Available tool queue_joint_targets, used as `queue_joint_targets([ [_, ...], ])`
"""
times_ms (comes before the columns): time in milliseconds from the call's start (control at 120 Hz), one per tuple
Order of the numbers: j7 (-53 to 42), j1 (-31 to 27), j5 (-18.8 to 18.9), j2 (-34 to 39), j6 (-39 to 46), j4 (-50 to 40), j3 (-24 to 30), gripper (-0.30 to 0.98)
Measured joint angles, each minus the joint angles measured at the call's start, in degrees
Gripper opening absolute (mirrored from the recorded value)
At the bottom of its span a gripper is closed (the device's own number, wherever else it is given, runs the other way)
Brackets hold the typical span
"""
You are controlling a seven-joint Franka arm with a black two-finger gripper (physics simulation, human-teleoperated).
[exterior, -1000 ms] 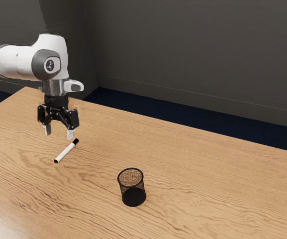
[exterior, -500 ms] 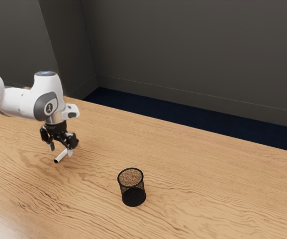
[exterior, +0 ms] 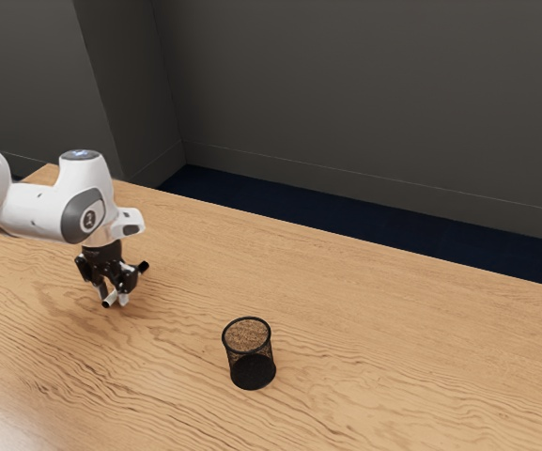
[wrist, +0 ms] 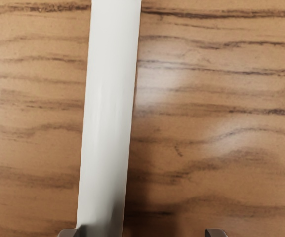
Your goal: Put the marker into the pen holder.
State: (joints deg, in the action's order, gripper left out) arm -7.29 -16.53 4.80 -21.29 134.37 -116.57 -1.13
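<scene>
1. Exterior view, position: find the gripper (exterior: 113,298) low over the bench (exterior: 364,310), at the exterior view's left, astride the marker (exterior: 110,300). Marker there: flat on the bench, not lifted.
2. Exterior view, long axis: runs slantwise, from near and the exterior view's left to far and the exterior view's right, with the black cap (exterior: 144,267) at the far end, outside the gripper.
3. Exterior view, goal: see the pen holder (exterior: 250,353) upright, nearer and more to the exterior view's right, well apart from the marker.
4. Wrist view, relation: see the white barrel pass between the two fingertips (wrist: 68,233), almost square to the line from one to the other. Lies close beside one, with a broad gap to the other; impossible to tell about touching.
5. Gripper state: quite widely open, gripping nothing.
6. Judgement: seems ready for closing across the barrel, maybe after a small centring shift. Without this, could push or roll the marker sideways before the grip becomes firm.
</scene>
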Motion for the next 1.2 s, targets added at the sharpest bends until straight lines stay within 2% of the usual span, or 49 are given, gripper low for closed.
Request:
queue_joint_targets([
  [608, -2.7, -1.1, -0.8, -1.7, 0.4, 1.6, 0.2, 0.10],
  [867, -4.3, -1.3, -3.2, -2.0, 0.3, 1.6, 0.2, 0.09],
  [1200, -6.0, -1.8, -5.5, -2.2, 0.2, 1.6, 0.2, -0.02],
])
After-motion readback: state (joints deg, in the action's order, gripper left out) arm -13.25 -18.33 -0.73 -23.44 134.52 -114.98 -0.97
